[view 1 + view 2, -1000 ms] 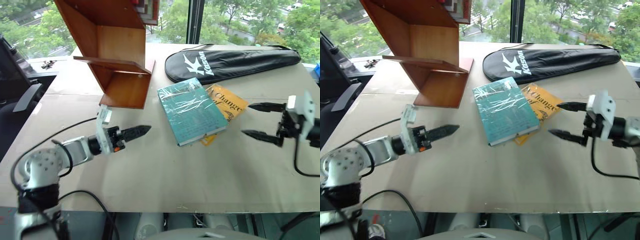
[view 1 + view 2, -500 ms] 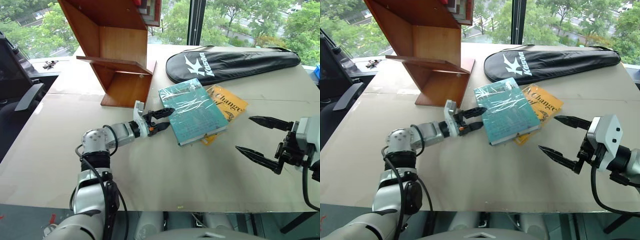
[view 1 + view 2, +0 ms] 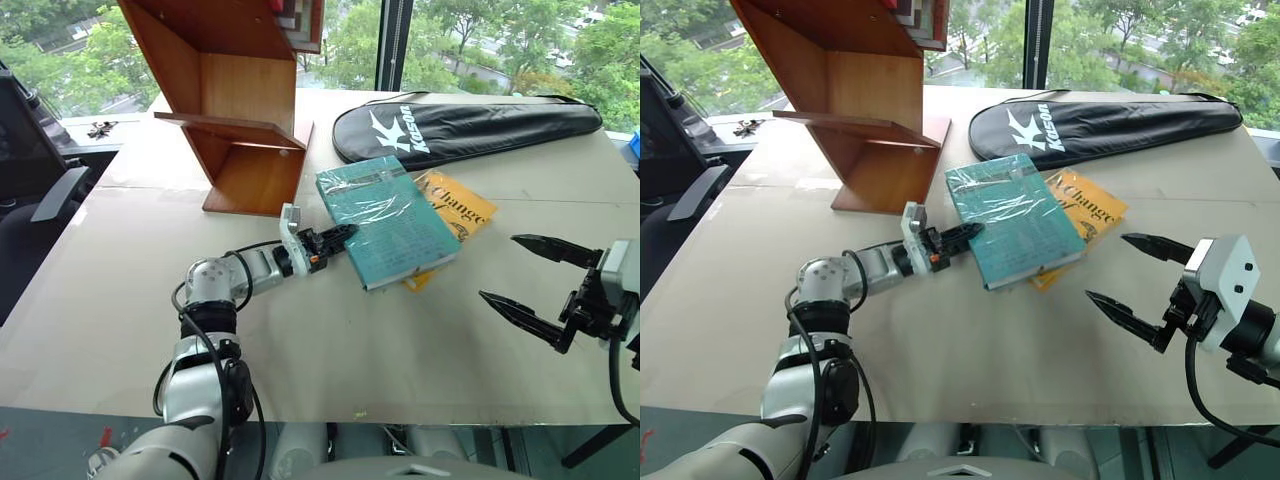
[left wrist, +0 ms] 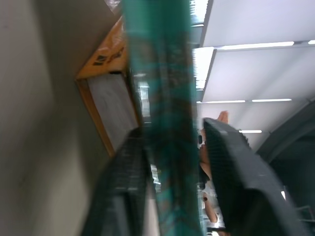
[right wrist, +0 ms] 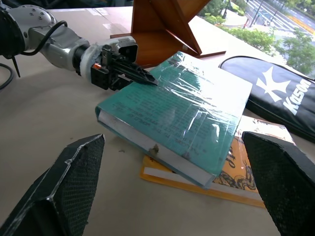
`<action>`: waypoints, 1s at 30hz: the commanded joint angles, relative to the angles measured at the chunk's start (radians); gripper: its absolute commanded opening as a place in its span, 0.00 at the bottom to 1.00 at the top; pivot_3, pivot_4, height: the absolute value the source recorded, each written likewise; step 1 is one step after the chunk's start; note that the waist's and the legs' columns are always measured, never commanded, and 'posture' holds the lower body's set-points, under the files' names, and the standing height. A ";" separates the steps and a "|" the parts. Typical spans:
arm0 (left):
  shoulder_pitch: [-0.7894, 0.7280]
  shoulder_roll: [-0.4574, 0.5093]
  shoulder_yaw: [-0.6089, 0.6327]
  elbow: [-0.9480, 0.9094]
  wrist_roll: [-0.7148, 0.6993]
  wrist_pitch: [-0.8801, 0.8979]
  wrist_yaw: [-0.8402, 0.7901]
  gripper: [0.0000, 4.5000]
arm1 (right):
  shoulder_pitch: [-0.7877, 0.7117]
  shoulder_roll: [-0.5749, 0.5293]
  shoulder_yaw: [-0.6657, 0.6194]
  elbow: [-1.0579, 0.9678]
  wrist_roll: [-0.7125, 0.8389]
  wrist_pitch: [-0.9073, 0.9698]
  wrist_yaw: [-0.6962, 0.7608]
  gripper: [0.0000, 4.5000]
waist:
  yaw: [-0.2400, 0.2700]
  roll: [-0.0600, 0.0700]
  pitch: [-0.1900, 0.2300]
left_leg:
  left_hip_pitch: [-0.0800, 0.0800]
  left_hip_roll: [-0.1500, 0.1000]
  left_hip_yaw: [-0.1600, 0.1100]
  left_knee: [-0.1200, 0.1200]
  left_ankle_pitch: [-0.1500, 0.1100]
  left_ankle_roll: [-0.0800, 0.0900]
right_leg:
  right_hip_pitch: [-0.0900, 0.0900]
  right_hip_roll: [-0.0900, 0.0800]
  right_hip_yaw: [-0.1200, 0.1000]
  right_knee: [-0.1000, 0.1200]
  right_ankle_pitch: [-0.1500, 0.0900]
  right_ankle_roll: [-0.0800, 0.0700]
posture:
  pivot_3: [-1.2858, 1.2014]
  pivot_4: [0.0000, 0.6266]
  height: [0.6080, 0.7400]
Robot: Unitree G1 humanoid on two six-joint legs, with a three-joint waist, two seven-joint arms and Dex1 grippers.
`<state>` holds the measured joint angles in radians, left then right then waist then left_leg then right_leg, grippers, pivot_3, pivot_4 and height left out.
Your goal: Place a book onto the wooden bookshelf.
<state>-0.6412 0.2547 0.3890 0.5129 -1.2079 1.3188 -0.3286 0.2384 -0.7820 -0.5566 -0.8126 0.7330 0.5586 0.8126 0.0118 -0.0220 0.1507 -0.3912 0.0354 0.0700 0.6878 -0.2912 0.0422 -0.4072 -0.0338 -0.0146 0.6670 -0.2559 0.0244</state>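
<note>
The book is a teal-green rectangle sealed in glossy, crinkled clear wrap that catches the window light, with small dark print across its cover. It lies flat near the middle of the frame, resting partly on a yellow book whose corner and curly black title stick out on the right side. Both sit on a matte beige table.

The left gripper reaches in level from the lower left of the frame, and its two slim black fingers are clamped on the teal book's near left edge, one above the cover and one below; the wrist view shows the ribbed pads pressed to either side of the teal slab. The metal arm behind it trails black cable.

At the right edge of the frame, the right gripper hovers above the table, well apart from both books, its two pointed, textured black fingers spread wide with nothing between them.

In the upper left of the frame stands the wooden bookshelf, smooth reddish-brown panels set at slants to form angular compartments. Along the top, a long black racket bag with white lettering lies beside the window.
</note>
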 commanded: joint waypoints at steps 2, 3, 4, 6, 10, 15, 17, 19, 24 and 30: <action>0.050 0.029 0.066 -0.126 -0.093 0.101 0.005 0.01 | -0.026 -0.001 0.029 0.024 -0.015 -0.038 -0.007 0.99 | -0.007 0.000 0.000 | 0.000 0.001 0.000 0.000 0.000 0.000 | 0.000 -0.001 0.001 0.000 0.000 0.000 | 0.52 0.24 1.00; 0.060 0.036 0.080 -0.165 -0.121 0.118 0.012 0.01 | -0.034 0.002 0.042 0.035 -0.021 -0.045 -0.007 0.99 | -0.007 0.000 0.000 | 0.000 0.001 0.000 0.000 0.000 0.000 | 0.000 -0.002 0.001 0.000 0.000 0.000 | 0.52 0.24 1.00; 0.065 0.040 0.092 -0.194 -0.144 0.129 0.022 0.01 | -0.039 0.004 0.051 0.043 -0.025 -0.052 -0.006 0.99 | -0.006 0.000 0.000 | 0.000 0.001 0.000 0.000 0.000 0.000 | 0.000 -0.002 0.001 0.000 0.000 0.000 | 0.52 0.24 1.00; 0.072 0.070 0.090 -0.298 -0.186 0.155 0.025 0.01 | -0.050 0.014 0.062 0.059 -0.022 -0.063 -0.006 0.99 | -0.002 -0.001 0.000 | 0.000 0.001 -0.001 0.000 0.000 0.000 | 0.000 -0.002 0.001 0.000 0.000 0.000 | 0.52 0.24 1.00; 0.064 0.182 -0.013 -0.623 -0.160 0.141 -0.050 0.01 | -0.071 0.027 0.054 0.102 -0.005 -0.087 0.003 0.99 | 0.002 -0.002 0.001 | -0.001 0.001 -0.001 0.000 0.000 0.000 | -0.001 -0.002 0.001 -0.001 0.000 0.000 | 0.52 0.24 1.00; 0.012 0.423 -0.225 -0.977 0.210 -0.279 -0.345 0.01 | -0.102 0.021 0.048 0.181 -0.027 -0.130 0.025 0.99 | 0.004 0.002 0.000 | 0.000 -0.001 0.000 -0.002 0.000 -0.001 | 0.000 -0.003 0.001 -0.004 0.000 0.000 | 0.52 0.24 1.00; -0.068 0.496 -0.261 -0.969 0.373 -0.473 -0.426 0.01 | -0.135 0.018 0.063 0.224 -0.044 -0.153 0.028 0.99 | 0.004 0.002 0.000 | 0.000 -0.001 0.000 -0.002 0.000 -0.001 | 0.000 0.000 0.001 -0.004 0.000 -0.001 | 0.52 0.24 1.00; -0.186 0.630 -0.352 -0.941 0.621 -0.747 -0.567 0.01 | -0.178 0.010 0.089 0.294 -0.071 -0.184 0.053 0.99 | 0.001 0.000 0.002 | 0.000 -0.001 0.000 -0.002 0.000 -0.001 | 0.000 0.001 0.001 -0.004 0.000 -0.001 | 0.52 0.24 1.00; -0.434 0.759 -0.468 -0.762 0.885 -0.957 -0.686 0.01 | -0.261 0.013 0.126 0.417 -0.106 -0.241 0.087 0.99 | 0.002 0.003 0.001 | 0.000 -0.002 0.002 -0.004 0.000 0.000 | -0.001 0.005 0.004 -0.005 0.000 -0.001 | 0.52 0.24 1.00; -0.528 0.946 -0.617 -0.505 1.255 -1.140 -0.803 0.01 | -0.346 0.030 0.185 0.481 -0.125 -0.292 0.113 0.99 | -0.002 0.005 0.002 | -0.004 0.000 0.003 -0.004 0.000 0.000 | -0.006 0.008 0.005 -0.004 -0.001 0.001 | 0.52 0.24 1.00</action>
<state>-1.1202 1.1477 -0.2340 -0.0603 -0.0740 0.2381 -1.1181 -0.0831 -0.7530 -0.3646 -0.3257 0.6001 0.2980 0.9137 0.0098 -0.0167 0.1523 -0.3954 0.0355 0.0733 0.6841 -0.2910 0.0419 -0.4146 -0.0252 -0.0091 0.6633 -0.2569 0.0254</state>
